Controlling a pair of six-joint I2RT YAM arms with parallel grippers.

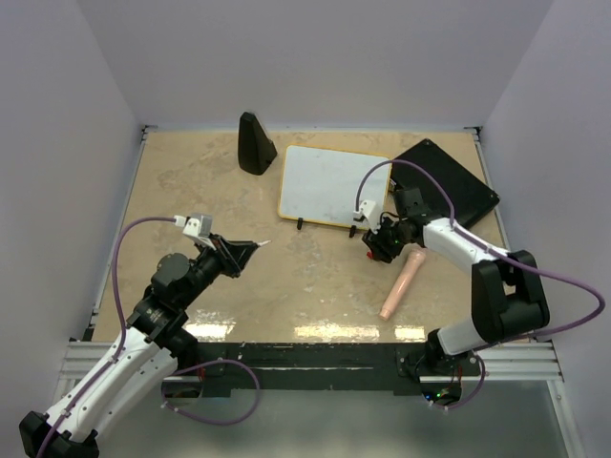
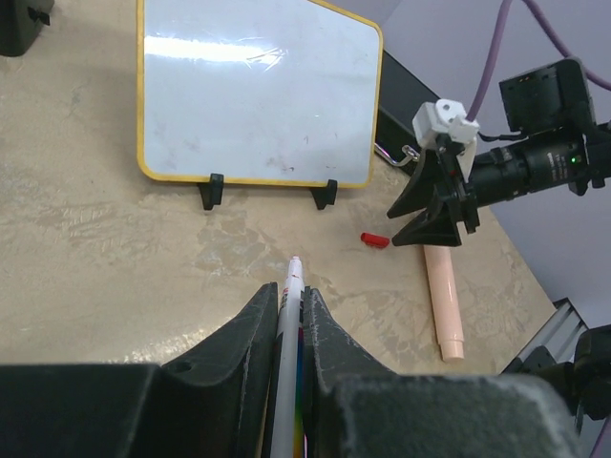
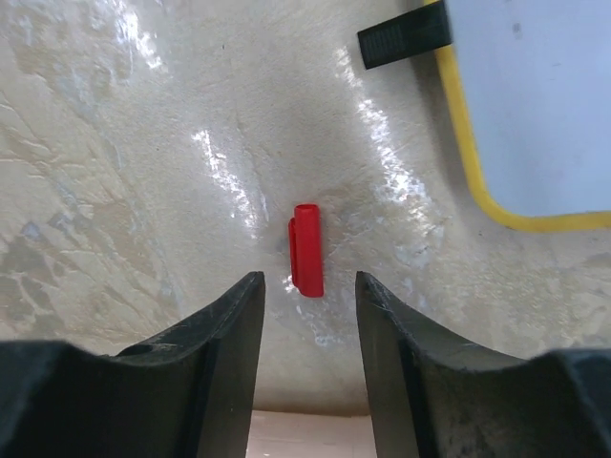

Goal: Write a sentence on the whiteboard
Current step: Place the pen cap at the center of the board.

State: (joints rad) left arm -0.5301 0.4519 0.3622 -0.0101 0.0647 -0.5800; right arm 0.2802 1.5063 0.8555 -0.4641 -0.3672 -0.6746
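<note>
a beige, marble-patterned table [image 1: 191, 191] with a wet-looking gloss sits between plain pale walls. from above, the whiteboard [image 1: 329, 184], a rounded rectangle with a thin yellow rim, sits at the far middle of the table. a black cone [image 1: 255, 143] is to its left and a flat black slab [image 1: 458, 186] to its right. a smooth pink rod [image 1: 401, 284] lies near the right arm. the left gripper [image 1: 250, 248] points toward the centre. the right gripper [image 1: 374, 250] hangs low just before the board's near right corner.

in the left wrist view, the left gripper is clamped on a slim white marker [image 2: 294, 272]. its bare tip is aimed at the board and well apart from it. the board's shiny face shows faint smudges, and two small black feet [image 2: 216, 189] prop it. a small red cap [image 2: 375, 239] lies on the table below the right gripper.

in the right wrist view, the jaws stand moderately wide. the tube-shaped cap lies on the table between them, touching neither.
</note>
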